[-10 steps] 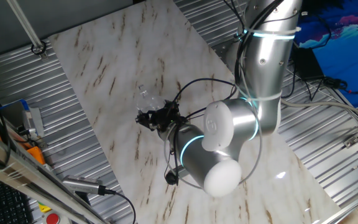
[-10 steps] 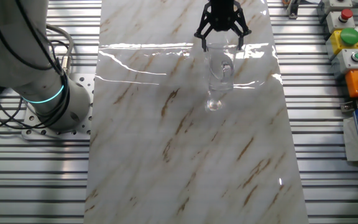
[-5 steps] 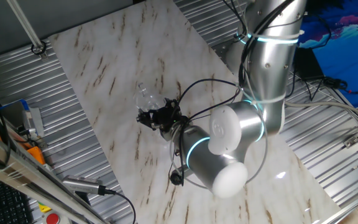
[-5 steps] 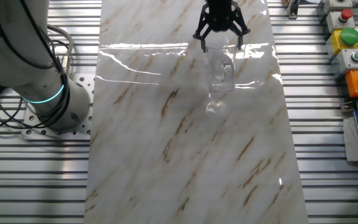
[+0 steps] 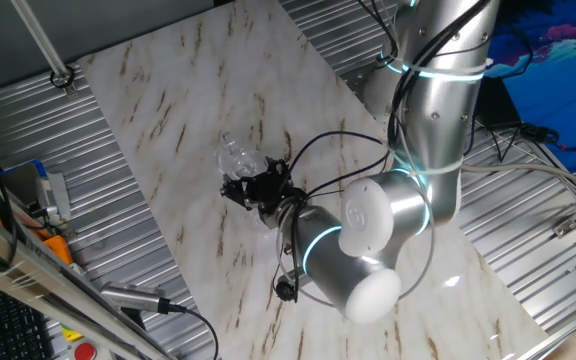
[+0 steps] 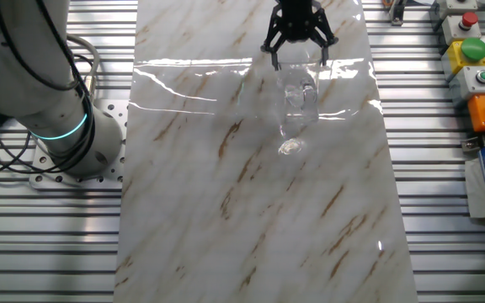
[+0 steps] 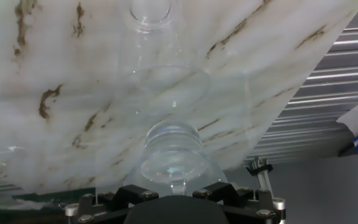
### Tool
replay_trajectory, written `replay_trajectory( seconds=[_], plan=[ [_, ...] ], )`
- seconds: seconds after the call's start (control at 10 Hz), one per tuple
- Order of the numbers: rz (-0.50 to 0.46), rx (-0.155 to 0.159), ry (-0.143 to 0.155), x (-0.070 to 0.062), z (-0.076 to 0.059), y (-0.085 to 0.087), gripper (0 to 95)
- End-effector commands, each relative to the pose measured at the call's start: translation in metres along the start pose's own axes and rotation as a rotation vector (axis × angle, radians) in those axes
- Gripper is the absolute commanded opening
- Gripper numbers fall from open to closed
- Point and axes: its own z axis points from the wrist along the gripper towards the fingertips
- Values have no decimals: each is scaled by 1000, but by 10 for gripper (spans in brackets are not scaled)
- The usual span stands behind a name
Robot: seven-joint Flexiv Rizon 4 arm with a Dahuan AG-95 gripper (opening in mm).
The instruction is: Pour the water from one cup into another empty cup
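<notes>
Gripping the larger tumbler (image 6: 297, 94), the gripper (image 6: 298, 44) is holding its base, tilting it over the smaller cup (image 6: 290, 146) on the marble table (image 6: 192, 202)

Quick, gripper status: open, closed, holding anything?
Gripper: closed on the larger clear glass tumbler, held lifted and tilted above the marble table.

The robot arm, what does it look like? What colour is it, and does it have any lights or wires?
The arm is shiny silver, made of fat round tubes with white caps on its joints. Thin rings of blue-green light glow around the joints. Black cables loop along it to the gripper, which is black with thin claw-like fingers.
</notes>
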Motion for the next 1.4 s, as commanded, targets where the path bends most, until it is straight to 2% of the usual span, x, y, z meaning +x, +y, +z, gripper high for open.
replay_trajectory(
  seconds=[0.1,0.9,1.4],
  plan=[
    [2,1,32,1,-2,0,0],
    [52,15,108,1,-3,0,0],
    [55,41,156,1,-3,0,0]
  ],
)
